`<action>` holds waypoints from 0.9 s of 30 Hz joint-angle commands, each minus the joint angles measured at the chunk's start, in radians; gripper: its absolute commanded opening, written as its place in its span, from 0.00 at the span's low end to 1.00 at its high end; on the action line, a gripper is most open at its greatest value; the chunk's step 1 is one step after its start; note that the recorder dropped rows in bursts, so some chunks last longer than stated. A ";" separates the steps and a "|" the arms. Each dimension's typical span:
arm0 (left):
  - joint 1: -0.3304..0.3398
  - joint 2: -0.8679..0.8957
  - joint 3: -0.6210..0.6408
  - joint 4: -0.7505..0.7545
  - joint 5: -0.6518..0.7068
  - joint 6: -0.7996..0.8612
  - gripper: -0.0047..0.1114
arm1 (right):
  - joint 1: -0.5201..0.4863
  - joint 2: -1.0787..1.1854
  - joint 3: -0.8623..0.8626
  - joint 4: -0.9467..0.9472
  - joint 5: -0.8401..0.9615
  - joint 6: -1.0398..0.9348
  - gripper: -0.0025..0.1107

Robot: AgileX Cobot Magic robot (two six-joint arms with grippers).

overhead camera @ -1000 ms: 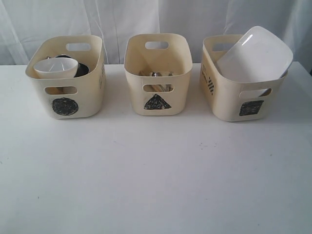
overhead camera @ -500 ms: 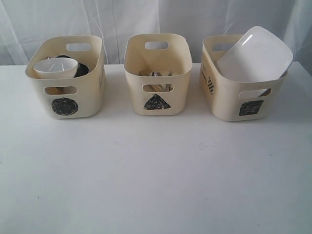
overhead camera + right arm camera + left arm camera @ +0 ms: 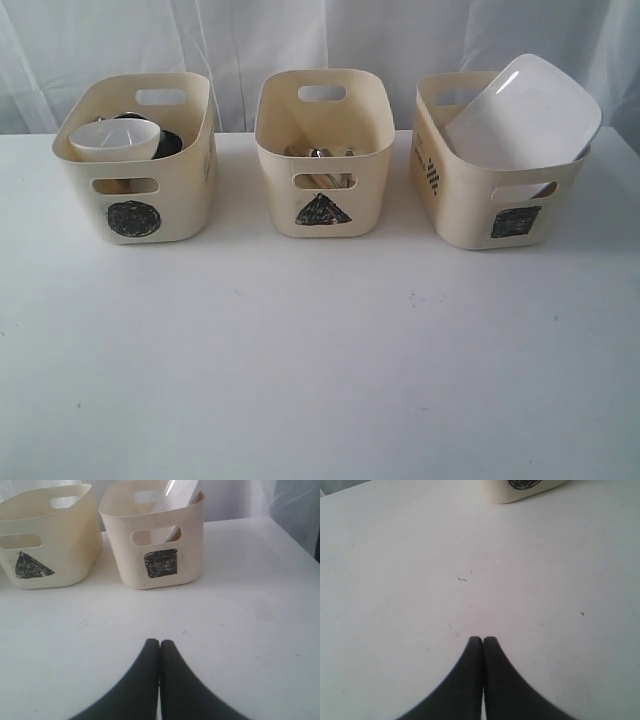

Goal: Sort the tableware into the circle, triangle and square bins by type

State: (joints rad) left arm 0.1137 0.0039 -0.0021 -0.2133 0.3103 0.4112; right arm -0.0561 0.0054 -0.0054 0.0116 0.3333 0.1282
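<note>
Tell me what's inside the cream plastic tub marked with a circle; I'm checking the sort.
A small white bowl rests on top of a dark object in the cream circle tub. What that is, and anything beneath, is covered.

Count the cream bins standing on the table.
3. In the exterior view: the circle bin at left, the triangle bin in the middle, the square bin at right, in a row on the table. No others show.

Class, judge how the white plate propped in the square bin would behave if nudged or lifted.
The plate looks smooth and glossy, so probably slippery to pinch. It leans tilted over the square bin rim, so a nudge may slide or tip it. It seems rigid, possibly breakable.
</note>
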 commanded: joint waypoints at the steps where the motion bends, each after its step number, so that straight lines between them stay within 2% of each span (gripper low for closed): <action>1: 0.002 -0.004 0.002 -0.001 0.003 0.001 0.04 | 0.036 -0.005 0.005 -0.012 -0.005 -0.019 0.02; 20: 0.002 -0.004 0.002 0.016 0.001 0.001 0.04 | 0.036 -0.005 0.005 -0.012 0.003 -0.019 0.02; 22: 0.000 -0.004 0.002 0.114 -0.037 -0.043 0.04 | 0.036 -0.005 0.005 -0.012 0.003 -0.019 0.02; 23: -0.009 -0.004 0.002 0.117 -0.042 -0.045 0.04 | 0.036 -0.005 0.005 -0.012 0.003 -0.019 0.02; 27: -0.048 -0.004 0.002 0.034 -0.121 -0.156 0.04 | 0.036 -0.005 0.005 -0.012 0.003 -0.019 0.02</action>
State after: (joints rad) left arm 0.0902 0.0039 -0.0021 -0.1284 0.2443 0.3387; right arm -0.0228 0.0054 -0.0054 0.0000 0.3369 0.1203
